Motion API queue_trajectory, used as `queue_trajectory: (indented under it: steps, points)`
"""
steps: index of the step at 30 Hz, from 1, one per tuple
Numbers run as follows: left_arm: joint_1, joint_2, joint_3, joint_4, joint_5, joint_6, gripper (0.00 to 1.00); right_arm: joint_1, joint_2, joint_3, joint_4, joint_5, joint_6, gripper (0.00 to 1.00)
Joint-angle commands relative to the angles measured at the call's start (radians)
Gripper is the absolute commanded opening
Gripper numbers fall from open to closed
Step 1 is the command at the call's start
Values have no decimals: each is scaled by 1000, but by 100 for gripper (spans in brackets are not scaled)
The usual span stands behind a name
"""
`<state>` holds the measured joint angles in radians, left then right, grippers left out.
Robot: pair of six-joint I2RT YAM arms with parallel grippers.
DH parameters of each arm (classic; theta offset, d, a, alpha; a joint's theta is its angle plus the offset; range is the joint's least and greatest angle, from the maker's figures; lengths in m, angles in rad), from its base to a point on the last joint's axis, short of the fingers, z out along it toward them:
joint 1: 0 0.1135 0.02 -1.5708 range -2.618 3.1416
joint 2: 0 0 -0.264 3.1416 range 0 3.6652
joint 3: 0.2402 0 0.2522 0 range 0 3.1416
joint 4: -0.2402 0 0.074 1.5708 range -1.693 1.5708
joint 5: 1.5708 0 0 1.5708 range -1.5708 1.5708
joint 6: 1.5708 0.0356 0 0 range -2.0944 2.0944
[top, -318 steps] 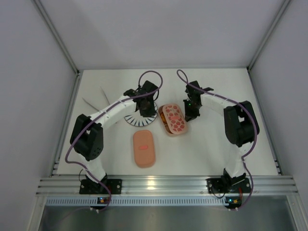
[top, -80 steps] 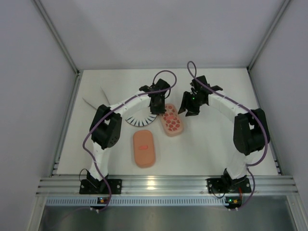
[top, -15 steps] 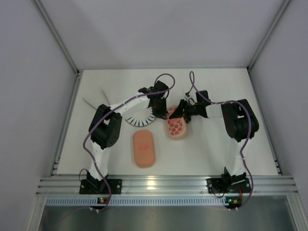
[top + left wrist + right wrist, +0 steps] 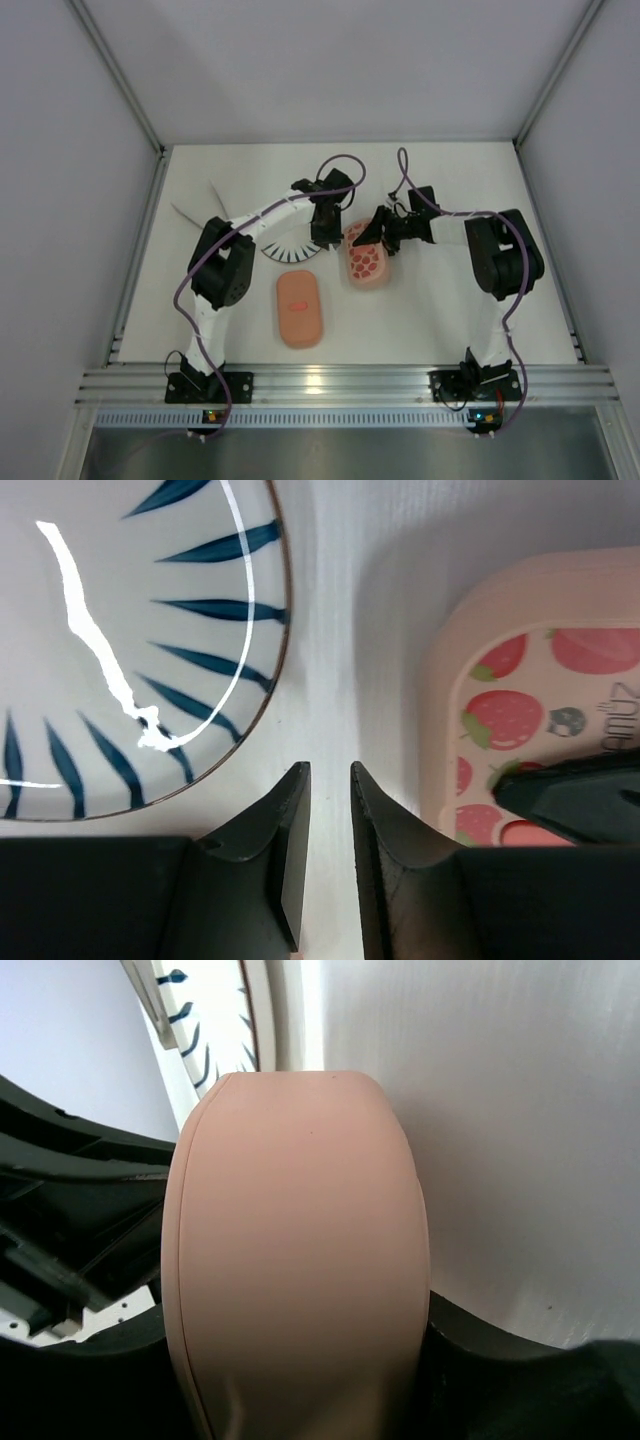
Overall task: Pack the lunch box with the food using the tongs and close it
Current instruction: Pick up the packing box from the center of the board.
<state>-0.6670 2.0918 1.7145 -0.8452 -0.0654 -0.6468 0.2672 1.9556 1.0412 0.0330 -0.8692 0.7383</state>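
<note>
Item: lunch box [image 4: 366,262], salmon-pink plastic, oblong with rounded ends, its strawberry-print lid [image 4: 540,680] on top; it lies mid-tabletop [image 4: 430,300] just right of the striped plate [image 4: 120,560]. A second plain pink lid [image 4: 300,308] lies apart, nearer the arm bases. The tongs [image 4: 190,216] lie well apart at the far left. No food shows in any view. Right pincer [image 4: 380,238]: clasped over the box's right long side, with pink wall filling the span between its fingers in the wrist view. Left pincer [image 4: 330,772]: fingers parted by a narrow gap and holding nothing, poised over bare tabletop between plate rim and box. Handling, as judged: light, stiff, smooth-walled and likely slippery at the curved ends; best taken across the narrow width on the side walls below the lid seam, since the lid may only rest loose. Changes: a moment back the right pincer was low beside the box, and it has since risen a little and clasped its right long side. In the oldest view orange showed at the box's left edge beside an askew lid, whereas the lid now covers it squarely.
</note>
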Motion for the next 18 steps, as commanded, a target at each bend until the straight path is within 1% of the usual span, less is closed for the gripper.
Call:
queue_trajectory:
  steps: [1, 2, 3, 8, 11, 14, 15, 17, 18]
  points:
    - [23, -131, -32, -14, -68, -28, 28, -11, -93, 20, 25, -65, 50, 0]
    - [27, -148, -39, -14, -79, -33, 29, -13, -101, 22, 24, -67, 53, 0]
    - [33, -170, -46, -12, -102, -36, 32, -13, -104, 25, 22, -70, 53, 0]
    - [47, -292, -101, -41, -191, -62, 34, -16, -130, 31, 10, -71, 53, 0]
    - [55, -361, -142, -90, -229, -91, 32, -16, -144, 29, 1, -71, 52, 0]
    - [72, -455, -242, -123, -272, -140, 28, -17, -165, 22, -2, -74, 49, 0]
    - [82, -481, -306, -139, -280, -154, 27, -17, -173, 17, -4, -77, 47, 0]
    - [95, -567, -377, -147, -292, -181, 26, -17, -198, 14, -11, -79, 46, 0]
    - [102, -593, -442, -159, -295, -191, 25, -17, -207, 16, -25, -79, 35, 0]
